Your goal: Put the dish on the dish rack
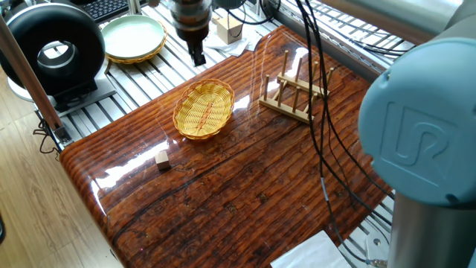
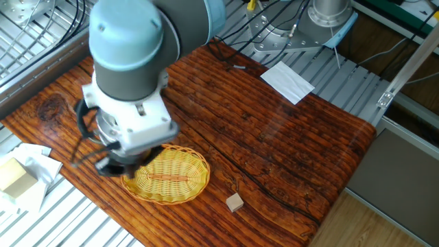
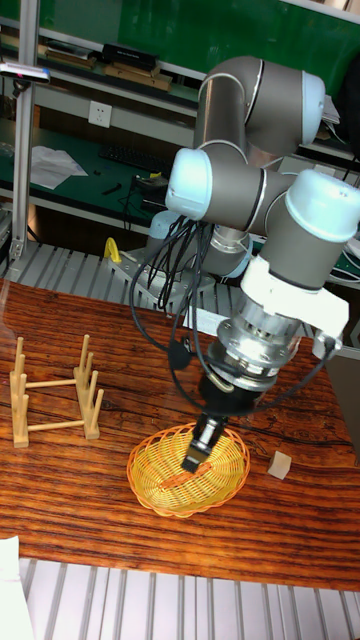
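Gripper [image 1: 196, 55]: I am seeing it hanging above the table's far edge, off the dish. The fingers [image 3: 198, 447] are looking pressed close together with nothing between them, though motion blur is keeping me from being certain.

Dish [image 1: 204, 109]: it is lying flat on the wooden table [image 1: 245, 171], open side up, not touching the rack. In one fixed view it is sitting just below and slightly to the right of the fingers; in the tall fixed view the fingers are overlapping its middle, so I am judging them to be above or just behind its rim, not in contact.

Long axis: I am reading the oval as running diagonally in one fixed view, with its near-finger end being the upper right of the rim.

Dish rack [image 1: 295, 93]: it is standing upright to the right of the fingers, beyond the dish, well apart from both. Its pegs are carrying nothing.

Turning relation: I am judging that the next move is depending on dropping the fingers onto the rim nearest them, then carrying the dish across toward the rack side.

Small wooden block [image 1: 162, 158]: it is lying beyond the dish from the fingers, out of the path.
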{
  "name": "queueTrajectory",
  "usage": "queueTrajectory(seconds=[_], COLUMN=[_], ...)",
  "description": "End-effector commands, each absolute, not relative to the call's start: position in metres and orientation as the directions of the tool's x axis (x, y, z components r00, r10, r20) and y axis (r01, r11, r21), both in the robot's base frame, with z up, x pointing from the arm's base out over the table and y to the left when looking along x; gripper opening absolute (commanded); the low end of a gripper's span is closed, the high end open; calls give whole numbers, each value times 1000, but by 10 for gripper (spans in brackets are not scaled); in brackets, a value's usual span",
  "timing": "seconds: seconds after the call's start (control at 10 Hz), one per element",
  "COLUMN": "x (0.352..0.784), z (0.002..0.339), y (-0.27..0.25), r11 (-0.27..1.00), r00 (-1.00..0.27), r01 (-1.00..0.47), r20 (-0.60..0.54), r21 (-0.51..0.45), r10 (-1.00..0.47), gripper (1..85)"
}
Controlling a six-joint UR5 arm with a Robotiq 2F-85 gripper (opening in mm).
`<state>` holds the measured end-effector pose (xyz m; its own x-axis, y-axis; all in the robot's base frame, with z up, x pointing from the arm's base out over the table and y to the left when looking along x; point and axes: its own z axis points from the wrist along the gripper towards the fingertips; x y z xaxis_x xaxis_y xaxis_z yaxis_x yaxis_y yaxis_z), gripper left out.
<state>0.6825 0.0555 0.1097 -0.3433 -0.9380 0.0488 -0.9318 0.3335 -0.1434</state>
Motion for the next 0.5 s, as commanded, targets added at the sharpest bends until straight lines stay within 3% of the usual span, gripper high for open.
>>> queueTrajectory(seconds=[0.0, 0.2, 0.4], x=[661, 661, 662], z=[100, 96, 96], y=[77, 84, 79], r11=[200, 188, 194], r00=[-200, -188, -194], r01=[-980, -982, -981], r20=[28, 7, 8], r21=[-25, -13, -23], r10=[-979, -982, -981], gripper=[190, 243, 237])
